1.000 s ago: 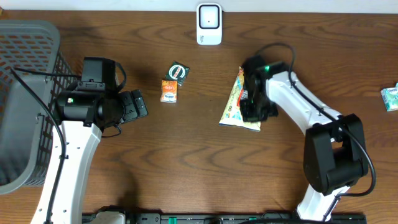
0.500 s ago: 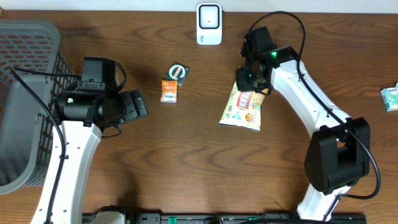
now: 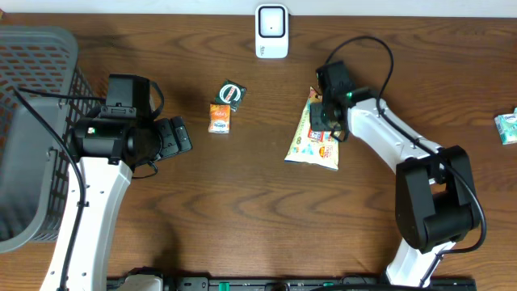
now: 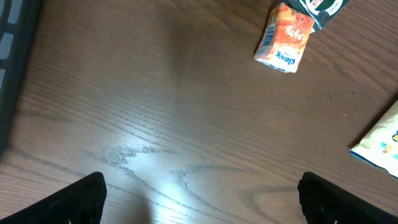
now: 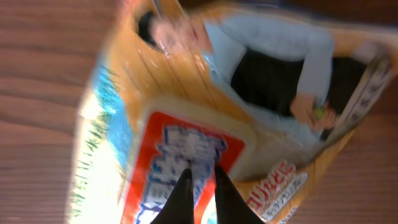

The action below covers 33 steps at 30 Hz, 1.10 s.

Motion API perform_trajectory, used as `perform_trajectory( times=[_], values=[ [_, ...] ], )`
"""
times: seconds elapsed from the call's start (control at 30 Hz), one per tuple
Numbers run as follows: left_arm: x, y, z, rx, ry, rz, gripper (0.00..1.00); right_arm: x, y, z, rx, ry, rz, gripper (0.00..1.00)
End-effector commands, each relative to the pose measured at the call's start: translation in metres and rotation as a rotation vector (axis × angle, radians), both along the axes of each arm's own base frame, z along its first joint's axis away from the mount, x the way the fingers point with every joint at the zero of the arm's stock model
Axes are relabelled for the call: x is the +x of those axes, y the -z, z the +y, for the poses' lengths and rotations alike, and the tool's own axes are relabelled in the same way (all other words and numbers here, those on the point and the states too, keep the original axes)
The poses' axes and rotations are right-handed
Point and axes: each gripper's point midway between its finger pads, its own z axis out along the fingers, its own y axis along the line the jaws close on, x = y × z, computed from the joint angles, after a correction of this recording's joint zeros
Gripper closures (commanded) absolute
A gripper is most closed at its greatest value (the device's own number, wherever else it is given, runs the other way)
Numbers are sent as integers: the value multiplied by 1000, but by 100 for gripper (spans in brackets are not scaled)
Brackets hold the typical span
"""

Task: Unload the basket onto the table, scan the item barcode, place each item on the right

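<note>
A yellow snack bag [image 3: 311,147] lies flat on the table right of centre; its orange and red printed face fills the right wrist view [image 5: 186,118]. My right gripper [image 3: 329,121] [image 5: 199,175] hovers at the bag's upper half, its fingers drawn together to a thin slit with the tips at the red label. Whether they pinch the film does not show. No barcode is visible on the bag. The white scanner [image 3: 271,31] stands at the table's far edge. My left gripper [image 3: 182,136] [image 4: 202,190] is wide open over bare wood, holding nothing.
A small orange packet [image 3: 219,118] [image 4: 283,40] and a dark green packet [image 3: 232,93] lie left of the bag. A grey basket [image 3: 32,121] fills the left side. A teal packet [image 3: 506,127] sits at the right edge.
My right gripper rose from the bag's lower part toward its top end, then came back down a little over the upper half. The bag stayed put. The left arm has not moved.
</note>
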Motion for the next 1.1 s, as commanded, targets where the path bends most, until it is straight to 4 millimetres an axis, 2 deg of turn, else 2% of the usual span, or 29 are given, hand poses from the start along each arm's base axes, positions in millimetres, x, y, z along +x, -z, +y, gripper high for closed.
perform_trajectory(
  times=[0.0, 0.13, 0.27, 0.47, 0.6, 0.77, 0.9, 1.07],
  values=[
    [-1, 0, 2, 4, -5, 4, 2, -11, 14, -14, -31, 40, 35, 95],
    [-1, 0, 2, 4, -5, 4, 2, -13, 9, -24, -37, 62, 58, 99],
    [-1, 0, 2, 4, -5, 4, 2, -7, -15, -30, -40, 80, 69, 99],
    [-1, 0, 2, 4, -5, 4, 2, 21, -58, -21, -7, 79, -9, 98],
    [-1, 0, 2, 4, -5, 4, 2, 44, -71, -15, 24, 79, -104, 90],
    [-1, 0, 2, 3, -4, 4, 2, 54, -65, -11, 38, 79, -149, 92],
    [-1, 0, 2, 3, -4, 4, 2, 55, -45, -11, 37, 79, -144, 94],
    [-1, 0, 2, 3, -4, 4, 2, 49, -4, -13, 15, 79, -78, 91]
  ],
)
